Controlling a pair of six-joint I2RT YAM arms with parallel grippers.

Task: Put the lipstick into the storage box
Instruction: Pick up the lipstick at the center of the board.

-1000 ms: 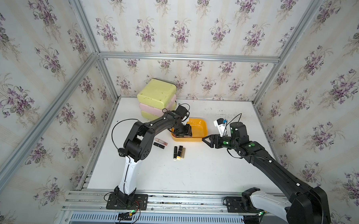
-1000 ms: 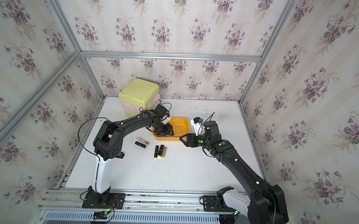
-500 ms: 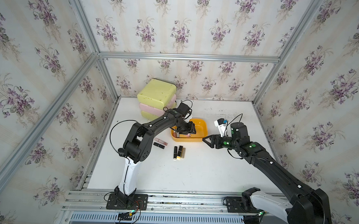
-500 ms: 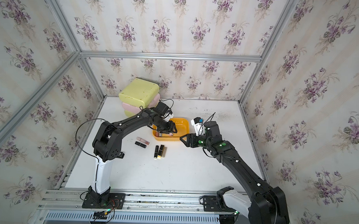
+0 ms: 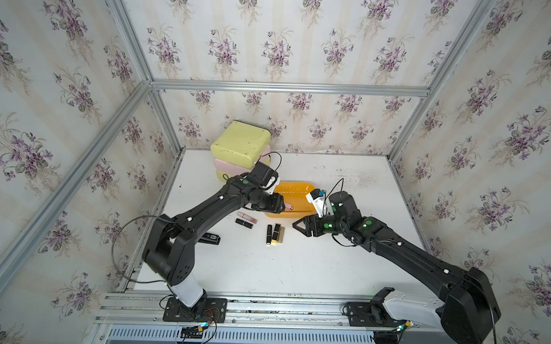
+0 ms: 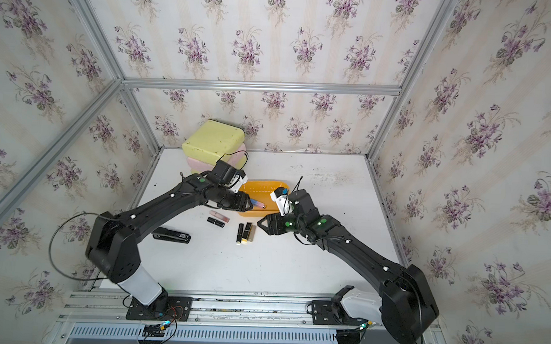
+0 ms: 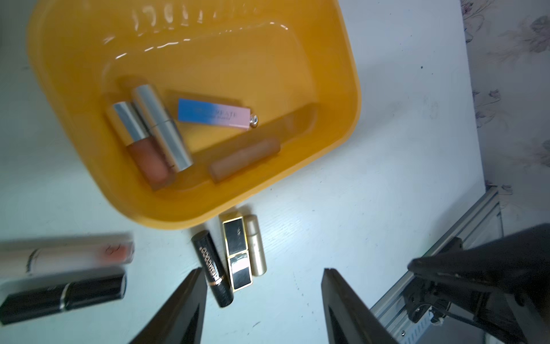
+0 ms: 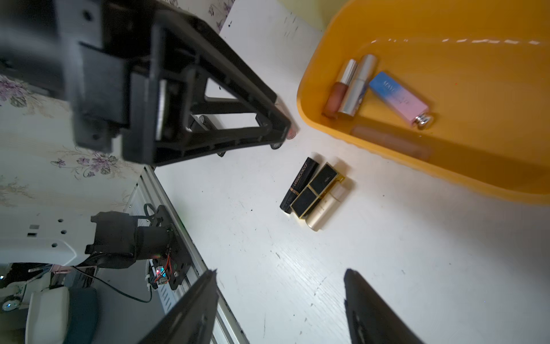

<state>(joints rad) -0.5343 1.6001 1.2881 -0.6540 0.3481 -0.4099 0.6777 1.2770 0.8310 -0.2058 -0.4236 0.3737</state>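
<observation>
The orange storage box (image 5: 294, 188) (image 7: 74, 59) stands mid-table and holds several lipsticks, among them a blue-pink one (image 7: 212, 114) (image 6: 258, 204) and a silver tube (image 7: 162, 128). My left gripper (image 5: 282, 206) (image 7: 263, 271) hovers open and empty over the box's near left edge. Three lipsticks (image 5: 273, 233) lie side by side in front of the box: black (image 7: 212, 268), black-gold (image 7: 237, 253) and gold (image 7: 255, 244). To their left lie a pale pink tube (image 5: 246, 217) and a black one (image 5: 244, 223). My right gripper (image 5: 297, 225) (image 8: 280, 271) stands open and empty just right of the three.
Stacked pale green and pink lidded boxes (image 5: 240, 145) stand at the back left, close behind the left arm. A flat black stapler-like object (image 5: 210, 238) lies under the left forearm. An aluminium rail (image 5: 262, 306) runs along the table's front edge.
My left gripper has drawn back a little from inside the storage box toward its near left edge, jaws slightly wider. The right arm has moved a little left and toward the front edge.
</observation>
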